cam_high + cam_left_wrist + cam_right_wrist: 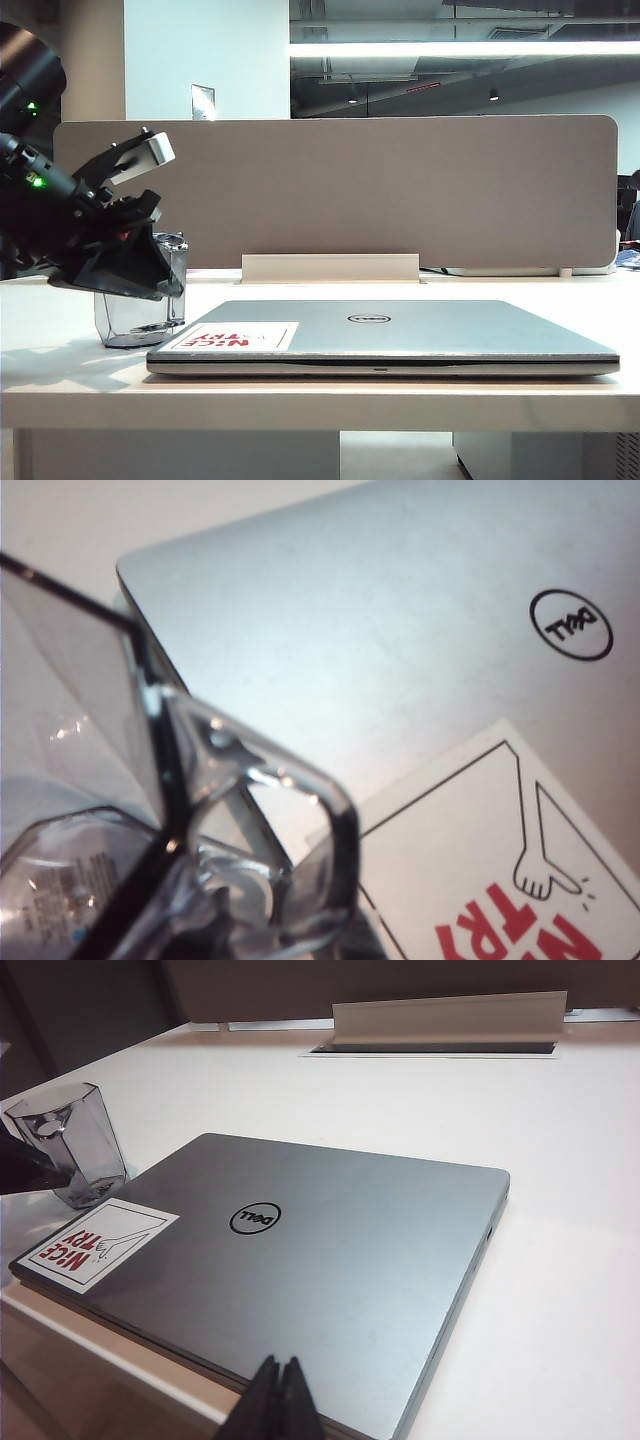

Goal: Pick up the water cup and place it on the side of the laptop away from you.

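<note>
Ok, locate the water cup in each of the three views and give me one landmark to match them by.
Exterior view: water cup at the left, on the table beside the laptop, partly behind the left gripper.
Left wrist view: it fills the lower left corner, very close.
Right wrist view: at the left edge, by the laptop's corner.
Shared landmark: the white sticker with red lettering.

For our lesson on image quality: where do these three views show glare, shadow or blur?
Exterior view: bright ceiling strip light, left gripper dark against the water cup. Left wrist view: cup close and blurred, glare on the laptop lid. Right wrist view: sharp, soft sheen on the lid, right gripper's fingers dark.
</note>
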`<action>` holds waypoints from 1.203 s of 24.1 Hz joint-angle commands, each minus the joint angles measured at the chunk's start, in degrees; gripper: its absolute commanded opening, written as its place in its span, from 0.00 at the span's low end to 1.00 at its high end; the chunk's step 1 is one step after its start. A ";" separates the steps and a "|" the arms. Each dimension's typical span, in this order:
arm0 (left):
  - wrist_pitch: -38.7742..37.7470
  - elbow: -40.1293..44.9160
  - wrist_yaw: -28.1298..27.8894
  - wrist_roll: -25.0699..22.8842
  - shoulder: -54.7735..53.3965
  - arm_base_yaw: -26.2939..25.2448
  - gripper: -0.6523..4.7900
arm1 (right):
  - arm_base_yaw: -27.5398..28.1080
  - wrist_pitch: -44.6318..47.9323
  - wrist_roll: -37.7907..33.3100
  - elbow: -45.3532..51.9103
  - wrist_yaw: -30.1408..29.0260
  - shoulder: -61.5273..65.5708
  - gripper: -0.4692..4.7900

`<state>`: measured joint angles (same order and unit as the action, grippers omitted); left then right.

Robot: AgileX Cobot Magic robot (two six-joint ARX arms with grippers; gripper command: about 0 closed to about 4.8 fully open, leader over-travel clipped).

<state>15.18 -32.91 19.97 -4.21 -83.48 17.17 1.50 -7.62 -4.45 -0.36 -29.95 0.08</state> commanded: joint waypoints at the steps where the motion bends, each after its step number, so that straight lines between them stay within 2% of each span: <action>1: 2.58 0.00 0.42 0.15 0.11 -0.11 0.36 | 0.00 0.55 0.24 0.35 0.48 -0.09 0.09; 12: 4.42 0.00 0.28 0.13 0.09 -0.11 0.33 | 0.00 0.52 0.24 0.35 0.46 -0.09 0.09; 15: 4.44 0.00 0.37 0.13 0.09 -0.11 0.26 | 0.02 0.52 0.24 0.35 0.48 -0.09 0.09; 19: 4.44 0.00 0.39 0.13 0.09 -0.11 0.26 | 0.02 0.52 0.22 0.35 0.46 -0.09 0.09; 21: 4.70 0.00 0.39 0.13 0.09 -0.11 0.22 | 0.00 0.52 0.22 0.35 0.46 -0.09 0.09; 27: 5.09 0.00 0.39 0.11 0.09 -0.11 0.20 | 0.00 0.50 0.22 0.35 0.48 -0.09 0.09; 29: 5.09 0.00 0.39 0.09 0.09 -0.11 0.15 | 0.00 0.50 0.22 0.35 0.46 -0.09 0.09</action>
<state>19.53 -32.91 20.12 -4.23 -83.48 17.15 1.50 -7.62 -4.43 -0.36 -29.58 0.08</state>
